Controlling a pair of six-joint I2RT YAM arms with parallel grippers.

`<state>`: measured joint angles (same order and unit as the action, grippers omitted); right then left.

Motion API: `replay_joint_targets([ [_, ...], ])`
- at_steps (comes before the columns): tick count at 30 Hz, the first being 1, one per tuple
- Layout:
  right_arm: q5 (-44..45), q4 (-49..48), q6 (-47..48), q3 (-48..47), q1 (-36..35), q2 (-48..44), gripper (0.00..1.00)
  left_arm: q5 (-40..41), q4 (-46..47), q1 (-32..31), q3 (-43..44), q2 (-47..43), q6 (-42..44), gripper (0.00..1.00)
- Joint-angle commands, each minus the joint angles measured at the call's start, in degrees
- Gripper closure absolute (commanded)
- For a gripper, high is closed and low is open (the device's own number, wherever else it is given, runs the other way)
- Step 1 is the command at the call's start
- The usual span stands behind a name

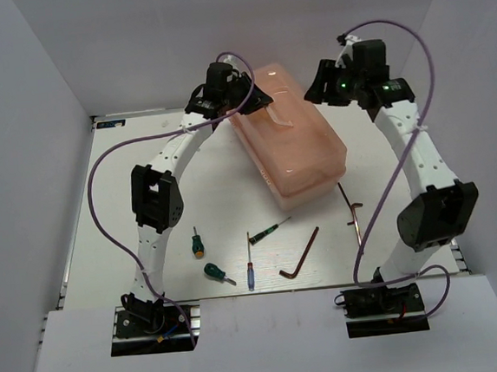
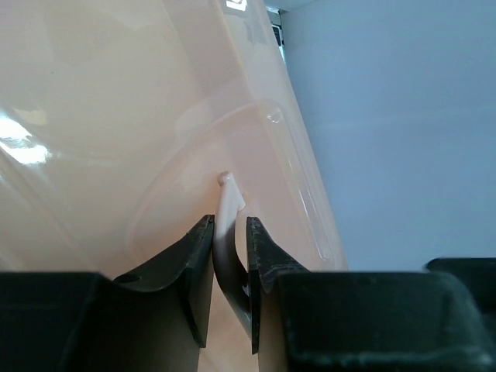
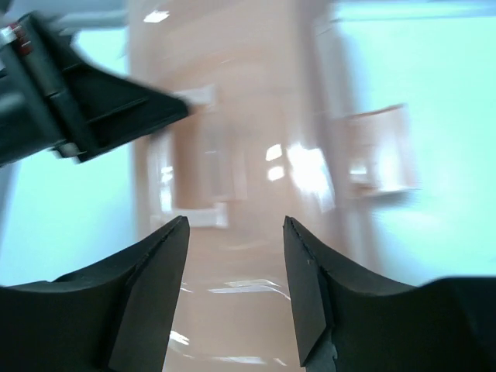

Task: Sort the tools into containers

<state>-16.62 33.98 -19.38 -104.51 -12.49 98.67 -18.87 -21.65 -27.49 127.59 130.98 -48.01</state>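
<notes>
The closed salmon-pink toolbox [image 1: 290, 139] stands at the table's far middle. My left gripper [image 1: 254, 100] is over its far left and shut on the pale lid handle [image 2: 226, 205]; the left wrist view shows the jaws [image 2: 230, 226] pinching it against the lid [image 2: 116, 116]. My right gripper [image 1: 320, 88] hovers open and empty at the box's far right, with the blurred box [image 3: 240, 155] below its jaws [image 3: 235, 225]. On the table in front lie two stubby green screwdrivers [image 1: 198, 241] [image 1: 217, 272], a blue precision screwdriver [image 1: 249, 269], a green one [image 1: 268, 230], a copper hex key [image 1: 302, 255] and a dark hex key [image 1: 348, 203].
White walls enclose the table on the left, back and right. The left arm's elbow [image 1: 156, 198] hangs over the left part of the table and the right arm's elbow [image 1: 438, 213] over the right edge. My left gripper shows in the right wrist view [image 3: 77, 101].
</notes>
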Motion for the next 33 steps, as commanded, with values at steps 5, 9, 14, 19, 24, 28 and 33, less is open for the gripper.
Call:
replay_joint_targets([
  [5, 14.6, -2.1, 12.7, 6.9, 5.7, -3.5, 0.39, -4.2, -2.0, 0.4, 5.6, 0.8, 0.4, 1.00],
  [9, 12.8, -4.4, 12.8, 11.5, 8.5, -1.6, 0.39, -6.0, -2.0, 1.5, 7.8, 1.4, -0.8, 1.00],
  [14, 10.0, -5.4, 10.9, 10.8, 13.6, 2.6, 0.36, -8.7, -2.0, 4.1, 7.8, 0.3, -1.3, 1.00],
  [19, -0.3, -5.4, 7.9, 9.3, 17.2, 7.2, 0.30, -11.1, -1.4, 6.4, 7.8, -1.3, -2.4, 1.00],
  [24, -12.0, -9.4, 3.4, 11.3, 21.6, 9.7, 0.30, -12.8, -1.9, 9.3, 4.2, -4.3, -1.1, 1.00],
  [28, -20.0, -12.1, -1.0, 11.5, 23.2, 12.2, 0.30, -13.3, -2.4, 10.9, -0.5, -7.7, 0.7, 1.00],
  [33, -29.4, -19.1, -4.9, 13.0, 23.7, 14.6, 0.30, -15.4, -1.6, 12.7, -5.2, -10.1, 1.3, 1.00],
])
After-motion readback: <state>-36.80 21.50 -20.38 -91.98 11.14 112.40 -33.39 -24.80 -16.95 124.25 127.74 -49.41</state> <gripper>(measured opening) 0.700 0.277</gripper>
